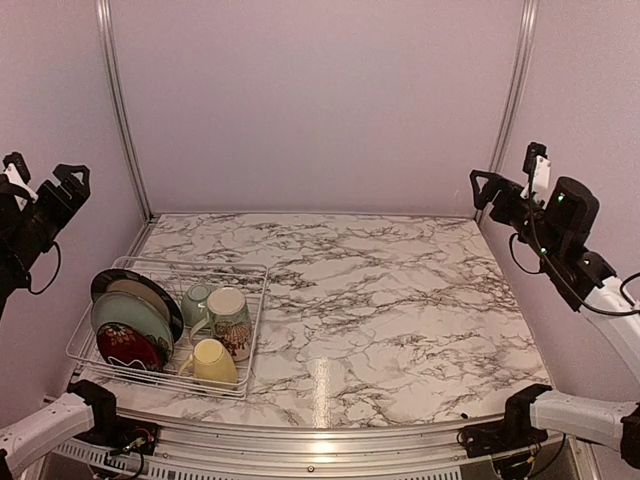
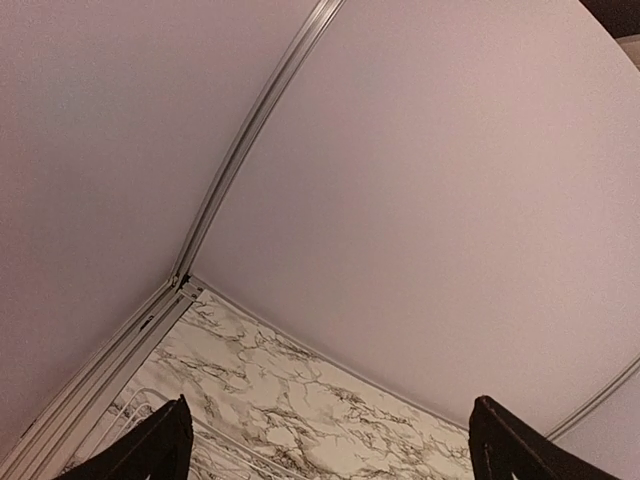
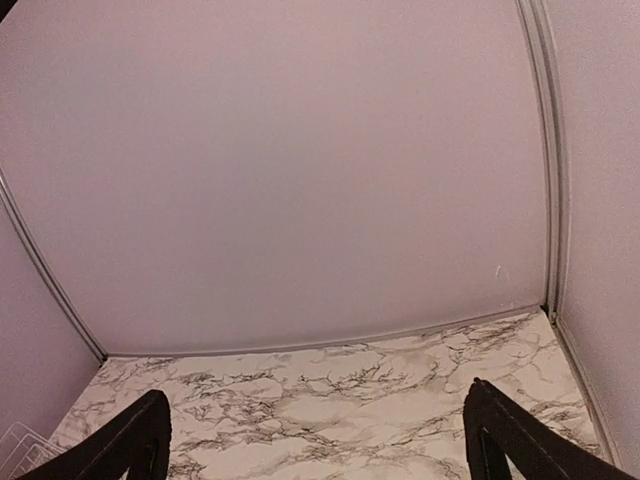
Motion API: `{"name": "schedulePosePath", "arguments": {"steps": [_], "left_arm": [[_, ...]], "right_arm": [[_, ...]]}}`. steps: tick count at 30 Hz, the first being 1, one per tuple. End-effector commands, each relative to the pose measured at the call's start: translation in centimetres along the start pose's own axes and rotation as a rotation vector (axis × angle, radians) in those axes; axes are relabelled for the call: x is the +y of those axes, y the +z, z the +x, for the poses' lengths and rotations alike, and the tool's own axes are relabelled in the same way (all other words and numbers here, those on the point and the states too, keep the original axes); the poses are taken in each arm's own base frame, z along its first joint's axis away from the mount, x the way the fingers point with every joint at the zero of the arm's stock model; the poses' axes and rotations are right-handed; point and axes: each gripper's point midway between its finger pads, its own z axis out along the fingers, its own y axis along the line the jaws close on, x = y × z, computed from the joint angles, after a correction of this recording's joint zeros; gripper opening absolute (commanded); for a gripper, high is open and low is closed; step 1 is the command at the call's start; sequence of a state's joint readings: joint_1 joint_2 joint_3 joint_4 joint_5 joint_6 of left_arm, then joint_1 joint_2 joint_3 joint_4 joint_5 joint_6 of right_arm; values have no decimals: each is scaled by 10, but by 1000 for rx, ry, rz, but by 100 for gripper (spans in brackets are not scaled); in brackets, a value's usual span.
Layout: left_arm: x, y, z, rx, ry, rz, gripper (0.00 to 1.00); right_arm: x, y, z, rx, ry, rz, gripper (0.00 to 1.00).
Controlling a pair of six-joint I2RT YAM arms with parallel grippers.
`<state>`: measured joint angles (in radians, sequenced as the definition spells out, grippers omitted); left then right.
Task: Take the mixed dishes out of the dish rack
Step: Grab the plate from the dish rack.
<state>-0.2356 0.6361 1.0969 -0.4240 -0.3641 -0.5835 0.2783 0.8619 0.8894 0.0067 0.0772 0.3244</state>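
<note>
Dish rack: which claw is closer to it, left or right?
Left. The left claw hangs open above and just left of the dish rack; the right claw is raised across the table, at its right side.

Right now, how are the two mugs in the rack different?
The cream floral mug has a dark pattern; the pale yellow mug is plain. The cream floral mug stands farther back and looks taller than the pale yellow mug. Both sit in the dish rack.

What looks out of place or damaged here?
Nothing stands out. The plates lean in a row in the dish rack, the bowl and mugs sit beside them, and nothing shows spilled or broken.
</note>
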Motion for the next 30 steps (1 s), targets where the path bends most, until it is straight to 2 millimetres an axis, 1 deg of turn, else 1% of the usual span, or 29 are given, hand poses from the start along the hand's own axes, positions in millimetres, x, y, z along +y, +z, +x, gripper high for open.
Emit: {"name": "schedulePosePath", "arguments": {"steps": [1,5,8,10,12,15,17,18,19,21,26,30], "left_arm": [[3,4,14,48,42,-2,99],[0,8,17,71,74,4,99],[-2,11,16,86,85,-2,99],[-6,11,16,98,80,8,99],[-13,10,18,118,74,49,99],[-14,7,24,132,52,69,99],[-13,4,27,134,53,86,99],[-12,3,29,133,50,88,99],[-11,1,30,130,48,92,99],[-11,0,32,139,51,96,99],[-10,0,41,193,59,91,99],[-15,4,60,283,86,117,99]], "right_arm": [[-14,2,-9,-8,-38,86,98],[-14,8,-2,37,-97,85,98],[-9,21,8,106,-108,63,98],[3,31,14,144,-105,-3,98],[23,35,20,169,-94,-120,98],[48,42,30,198,-83,-244,99],[69,50,43,239,-109,-296,98],[83,54,52,267,-127,-324,99],[97,61,62,300,-144,-354,99],[124,66,83,351,-163,-411,98],[192,66,128,419,-205,-555,98],[246,58,166,472,-254,-657,98]]}}
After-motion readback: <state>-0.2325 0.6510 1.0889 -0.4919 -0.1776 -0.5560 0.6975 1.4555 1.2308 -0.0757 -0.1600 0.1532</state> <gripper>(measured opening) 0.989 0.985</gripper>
